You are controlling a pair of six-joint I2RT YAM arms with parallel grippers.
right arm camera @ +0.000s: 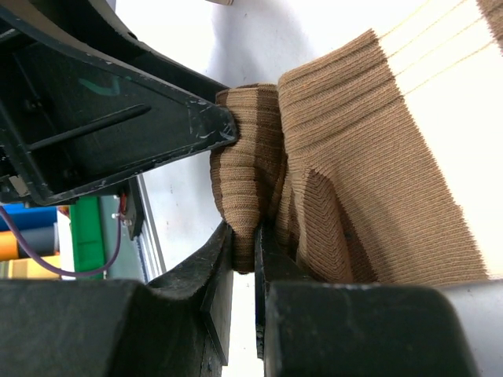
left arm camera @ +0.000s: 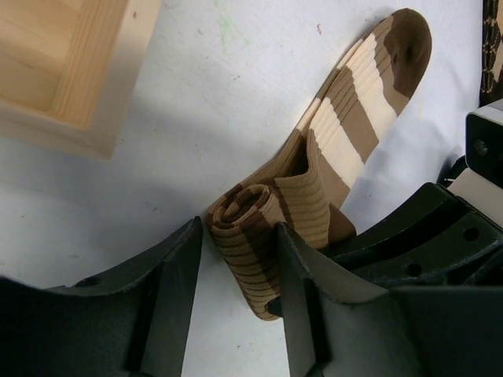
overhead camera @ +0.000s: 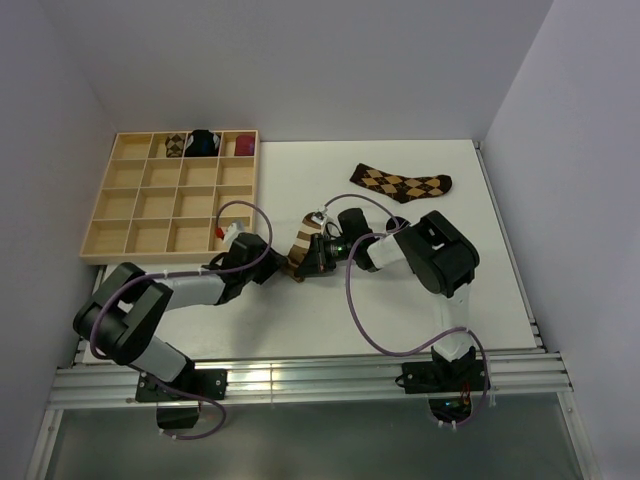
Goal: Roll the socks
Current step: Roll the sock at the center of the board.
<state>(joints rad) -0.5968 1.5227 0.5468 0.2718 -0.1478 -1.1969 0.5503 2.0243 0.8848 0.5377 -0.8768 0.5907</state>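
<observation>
The long brown-and-cream striped sock [overhead camera: 303,243] lies mid-table, its near end wound into a small roll [left arm camera: 244,251] and its toe stretched away [left arm camera: 393,55]. My left gripper [left arm camera: 236,236] straddles that roll: the right finger [left arm camera: 295,267] touches it and a thin gap remains at the left finger [left arm camera: 181,267]. From the other side, my right gripper [right arm camera: 244,236] is shut on a fold of the roll's brown ribbed fabric [right arm camera: 247,173]. Both grippers meet at the sock in the top view [overhead camera: 295,262]. The brown-and-tan argyle sock [overhead camera: 402,182] lies flat at the back right.
A wooden compartment tray [overhead camera: 140,205] stands at the back left, its corner close to my left wrist [left arm camera: 71,86]. Its back row holds an argyle bundle [overhead camera: 175,145], a black-and-blue bundle [overhead camera: 204,143] and a maroon bundle [overhead camera: 243,146].
</observation>
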